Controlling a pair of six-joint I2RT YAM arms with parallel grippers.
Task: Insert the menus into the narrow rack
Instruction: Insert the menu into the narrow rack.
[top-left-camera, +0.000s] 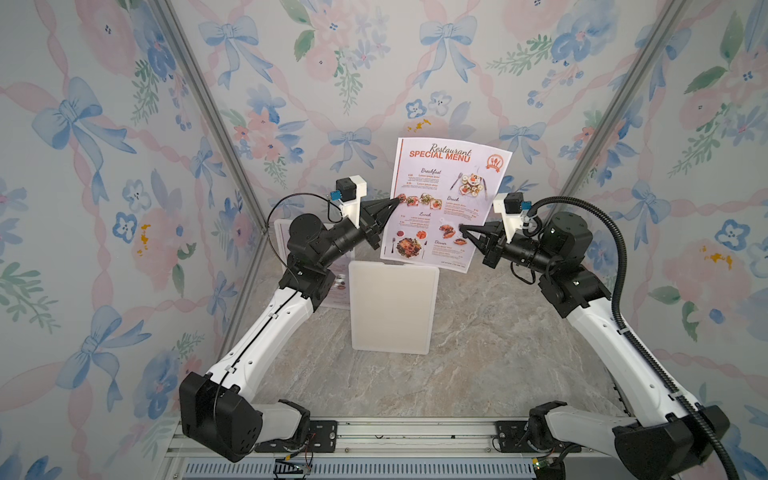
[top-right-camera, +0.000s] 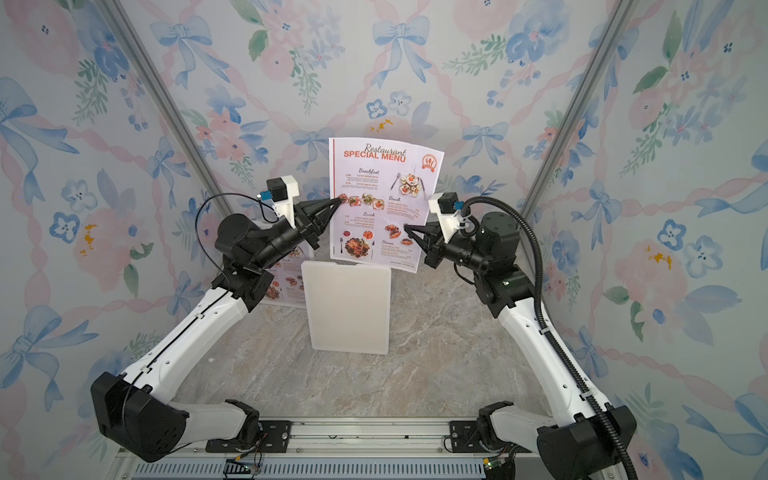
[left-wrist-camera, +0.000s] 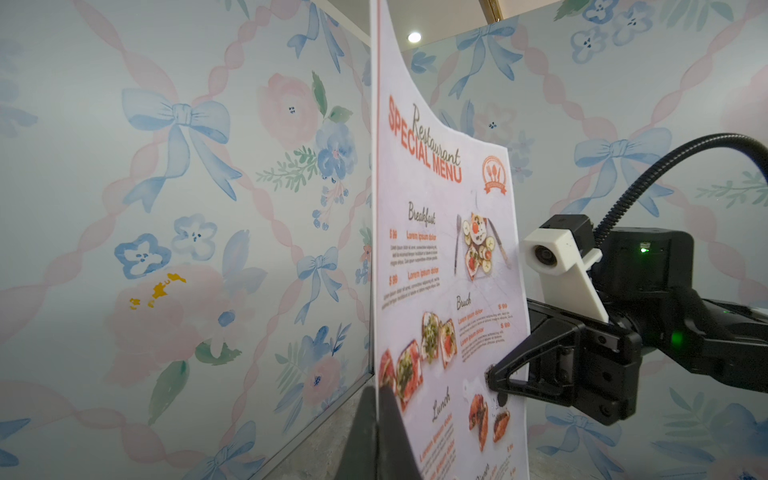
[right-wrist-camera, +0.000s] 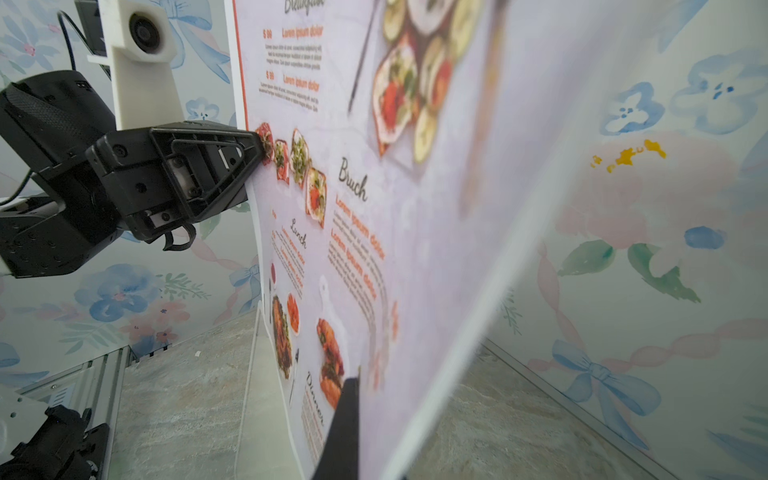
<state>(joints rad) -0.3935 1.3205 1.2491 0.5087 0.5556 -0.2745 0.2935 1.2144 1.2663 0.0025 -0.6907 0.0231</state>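
The white rack (top-left-camera: 392, 309) stands upright mid-worktop (top-left-camera: 478, 374), and one menu (top-left-camera: 436, 187) hangs upright in the air with its bottom edge close over the rack's top. A second menu (top-right-camera: 286, 286) sits far left, mostly hidden behind the left arm. The left end effector (top-left-camera: 400, 200) pinches the raised menu's left edge, and the right end effector (top-left-camera: 461, 226) pinches its lower right, both clamped tight.

Robot test cell, lab-type mock-up. Floral bow wallpaper panels (top-left-camera: 104, 166) joined by bare aluminium struts (top-left-camera: 208, 104) form three-sided booth. Marble-look table (top-left-camera: 478, 353) fronted by slotted aluminium rail (top-left-camera: 415, 432), with left arm (top-left-camera: 266, 328) and right arm (top-left-camera: 602, 332) mounted there. Menu (top-left-camera: 446, 199) carries filler "Lorem ipsum" text. Ceiling lamp (left-wrist-camera: 414, 37) visible above panel tops in left wrist view.
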